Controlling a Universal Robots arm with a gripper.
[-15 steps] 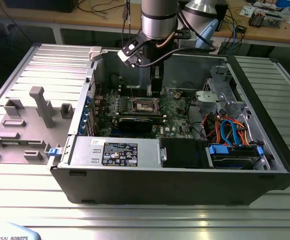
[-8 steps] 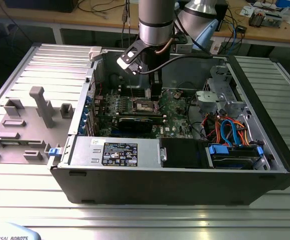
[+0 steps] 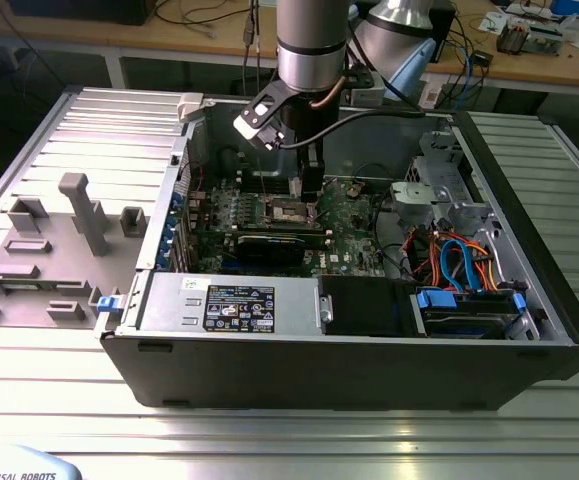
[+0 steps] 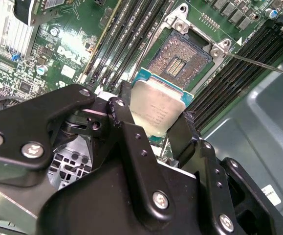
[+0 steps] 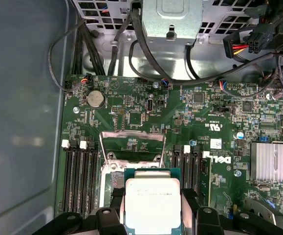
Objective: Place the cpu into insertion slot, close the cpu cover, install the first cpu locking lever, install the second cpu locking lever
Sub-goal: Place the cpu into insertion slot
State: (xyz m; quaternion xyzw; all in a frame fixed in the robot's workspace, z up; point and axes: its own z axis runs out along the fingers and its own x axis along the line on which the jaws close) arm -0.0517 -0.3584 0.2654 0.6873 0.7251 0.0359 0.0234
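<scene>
My gripper (image 4: 155,115) is clamped on the cpu (image 5: 152,200), a finger on each of two opposite edges, silvery top facing up. I see the chip hanging above the green motherboard (image 5: 205,112), right at the edge of the insertion slot (image 4: 180,58) (contact field bare, nothing seated). Beyond it the cpu cover (image 5: 131,133) stands raised. One locking lever (image 4: 258,63) sticks out free across the memory slots (image 4: 219,93).
</scene>
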